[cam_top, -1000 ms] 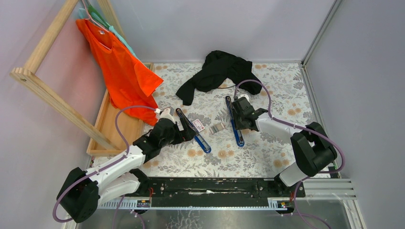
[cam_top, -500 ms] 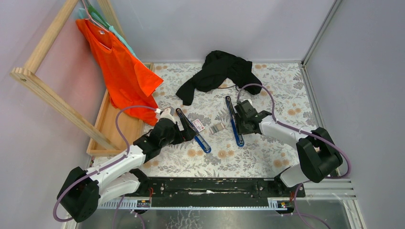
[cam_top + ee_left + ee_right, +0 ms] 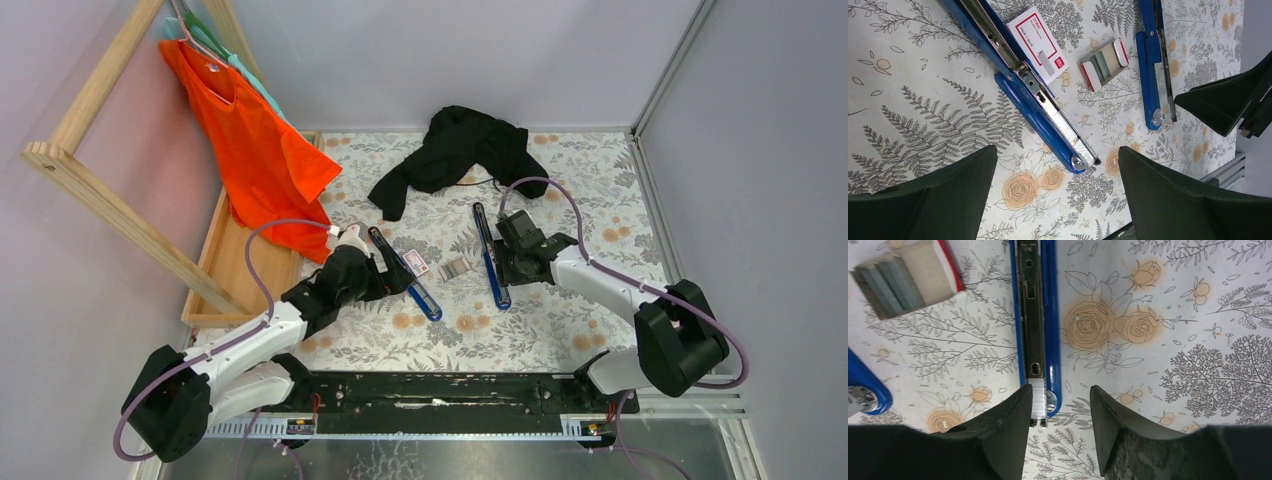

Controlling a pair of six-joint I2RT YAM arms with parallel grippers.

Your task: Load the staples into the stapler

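Two blue staplers lie folded open on the flowered cloth. One stapler (image 3: pixel 1043 107) lies under my left gripper (image 3: pixel 1056 148), which is wide open above its front end with nothing between the fingers. The staples' white-and-red box (image 3: pixel 1040 44) and the tray (image 3: pixel 1104 65) of grey strips lie between the two staplers. My right gripper (image 3: pixel 1059 395) is open over the front end of the other stapler (image 3: pixel 1035 315). A silver staple strip (image 3: pixel 1037 397) sits in that stapler's channel beside the gripper's left finger. The other finger stands apart from it.
A black garment (image 3: pixel 455 150) lies at the back of the cloth. An orange shirt (image 3: pixel 250 140) hangs on a wooden rack (image 3: pixel 110 210) at the left, over a wooden tray (image 3: pixel 235 265). Grey walls close in the sides and back.
My right gripper has opened slightly over the stapler's end, and the right arm's elbow has swung out to the right. The left arm has not moved.
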